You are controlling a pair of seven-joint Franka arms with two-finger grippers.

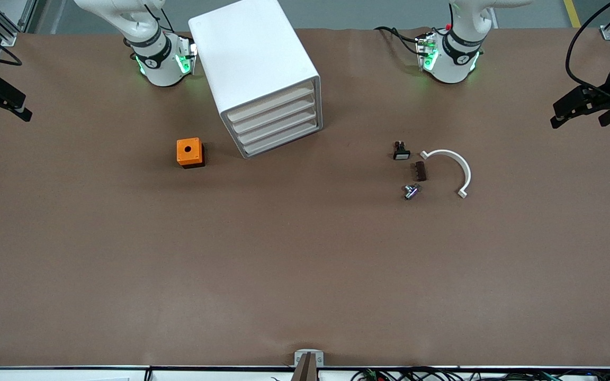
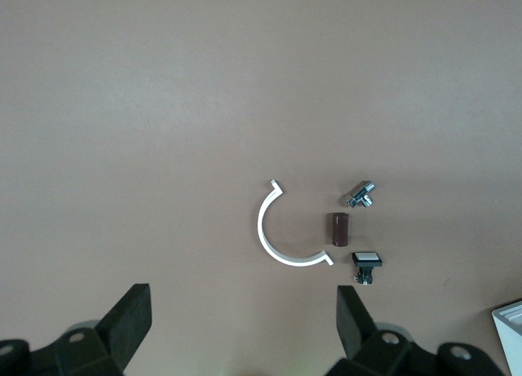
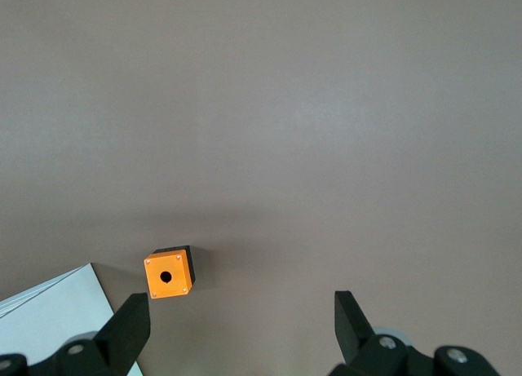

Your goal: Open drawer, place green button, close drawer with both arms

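our left gripper (image 1: pixel 562 114) and right gripper (image 1: pixel 16 108) hang wide open, empty, over the table ends; cabinet (image 1: pixel 254 69) drawers (image 1: pixel 276 123) shut.

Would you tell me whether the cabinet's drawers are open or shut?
Shut: all four drawers sit flush in the cabinet, none pulled out.

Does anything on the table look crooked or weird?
Yes: the white cabinet sits turned at an angle to the table's edge, so its drawers face slantwise toward the small parts. Nothing looks spilled or broken.
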